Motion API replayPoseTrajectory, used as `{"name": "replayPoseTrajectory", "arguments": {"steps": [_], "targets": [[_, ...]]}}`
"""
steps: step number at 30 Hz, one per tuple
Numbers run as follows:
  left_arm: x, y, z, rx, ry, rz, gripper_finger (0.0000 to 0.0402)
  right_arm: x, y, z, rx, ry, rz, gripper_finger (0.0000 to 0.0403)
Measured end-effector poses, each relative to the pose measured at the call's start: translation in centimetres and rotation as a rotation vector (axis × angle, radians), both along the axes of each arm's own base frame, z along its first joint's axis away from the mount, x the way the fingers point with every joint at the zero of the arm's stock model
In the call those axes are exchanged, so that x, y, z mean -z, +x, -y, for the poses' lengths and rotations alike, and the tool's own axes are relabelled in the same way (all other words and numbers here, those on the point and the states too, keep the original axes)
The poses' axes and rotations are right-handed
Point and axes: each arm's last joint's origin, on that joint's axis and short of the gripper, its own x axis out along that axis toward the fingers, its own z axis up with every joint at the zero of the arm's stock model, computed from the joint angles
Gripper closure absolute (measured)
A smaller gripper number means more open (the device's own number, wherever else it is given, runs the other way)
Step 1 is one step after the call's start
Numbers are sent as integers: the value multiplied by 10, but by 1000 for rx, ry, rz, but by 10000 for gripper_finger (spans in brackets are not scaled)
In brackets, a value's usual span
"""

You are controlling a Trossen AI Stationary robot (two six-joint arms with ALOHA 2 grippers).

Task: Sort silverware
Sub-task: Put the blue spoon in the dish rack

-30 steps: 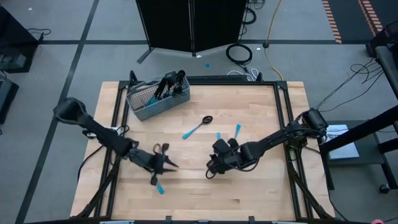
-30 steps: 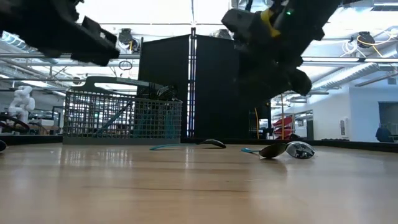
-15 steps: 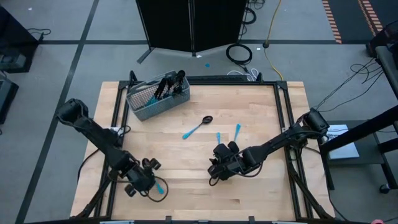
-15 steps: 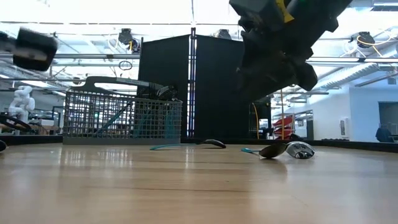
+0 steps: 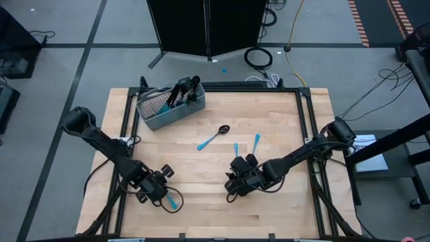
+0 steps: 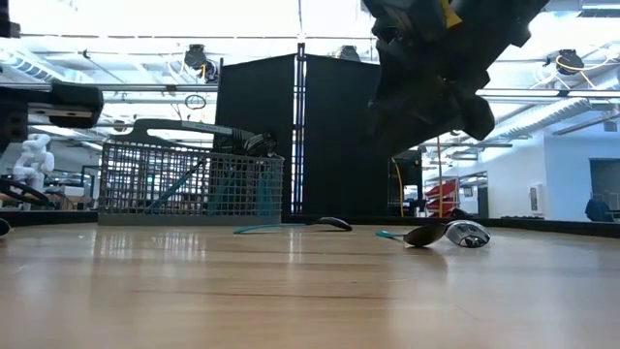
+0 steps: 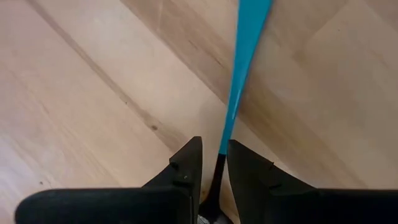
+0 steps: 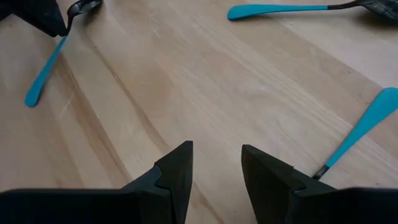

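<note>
A: Near the front left of the pale wooden table (image 5: 282,208), a slim piece of silverware with a bright light-blue handle (image 7: 245,68) lies not yet gripped, its dark metal neck below the narrowly parted fingers of the left gripper (image 7: 213,163). Its long axis is pointed straight ahead, away from the wrist.

B: And the destination?

A: The grey wire-mesh basket (image 5: 169,107), already stocked with dark-headed cutlery, is set at the far left corner, well apart from that gripper. It is judged that the piece must be carried away from the front edge. The left arm is plainly the nearer one.

B: The other arm?

A: The right gripper (image 8: 216,171) is held over the table's middle with its fingers parted and nothing between them. Three more blue-handled pieces (image 5: 213,138) are left loose beyond it.

B: Any writing?

A: No label or brand can be read.
</note>
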Motion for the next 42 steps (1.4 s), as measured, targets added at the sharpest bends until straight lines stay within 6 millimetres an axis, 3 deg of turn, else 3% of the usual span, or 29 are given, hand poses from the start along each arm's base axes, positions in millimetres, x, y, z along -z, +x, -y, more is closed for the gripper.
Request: {"name": "replayPoseTrajectory", "arguments": {"steps": [14, 21, 25, 27, 33, 42], "targets": [[26, 9, -1, -23, 54, -122, 330, -1, 1, -1, -5, 7, 12, 273], [20, 8, -1, -23, 42, -113, 335, -1, 1, -1, -18, -3, 14, 273], [14, 7, -2, -23, 49, -120, 374, -1, 1, -1, -20, -5, 12, 273], [8, 10, 0, -19, 61, -118, 392, -1, 1, -1, -20, -5, 12, 273], [-20, 23, 4, 69, 221, -15, 398, -1, 2, -1, -18, -8, 14, 273], [-80, 51, -1, 269, 856, 281, 400, -1, 2, -1, -15, -6, 16, 273]]}}
